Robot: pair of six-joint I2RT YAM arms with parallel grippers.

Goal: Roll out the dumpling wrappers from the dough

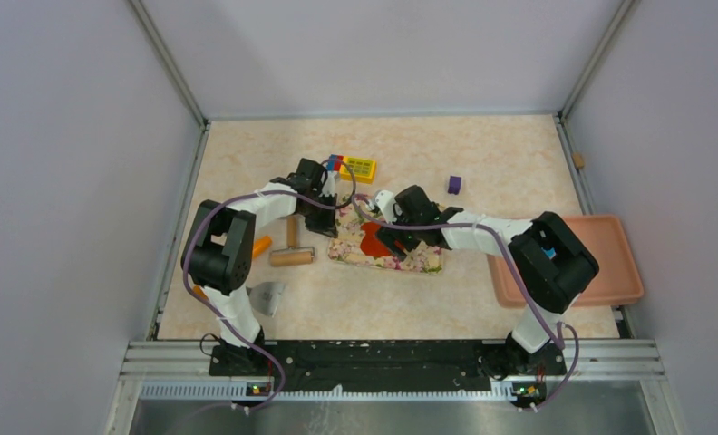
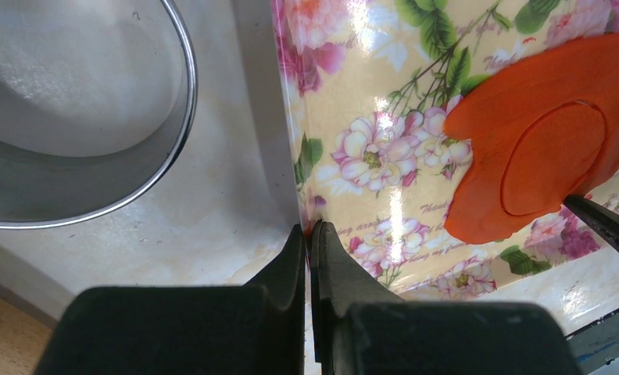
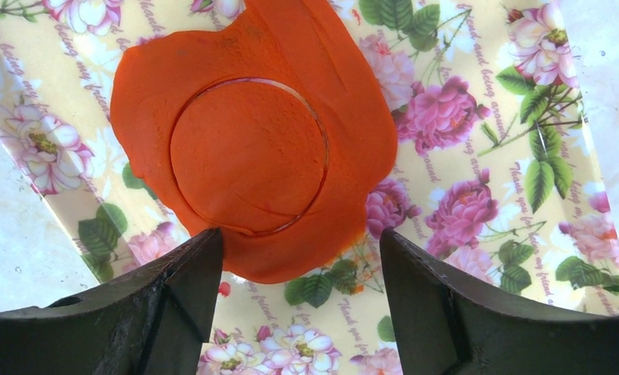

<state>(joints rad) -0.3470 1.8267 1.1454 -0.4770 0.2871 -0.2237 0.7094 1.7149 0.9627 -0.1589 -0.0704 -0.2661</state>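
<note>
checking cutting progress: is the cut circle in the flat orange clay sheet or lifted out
In: the cut circle lies flush inside the flat orange clay sheet, outline visible.

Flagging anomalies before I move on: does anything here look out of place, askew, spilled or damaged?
Nothing spilled or damaged. The dough lies flat on the floral mat, with a round wrapper cut but not lifted out. Only the mat sits slightly askew to the table's edges in the top view.

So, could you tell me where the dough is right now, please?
The dough lies flat on the floral mat at mid-table in the top view, with the left gripper at the mat's left edge and the open right gripper at its edge.
</note>
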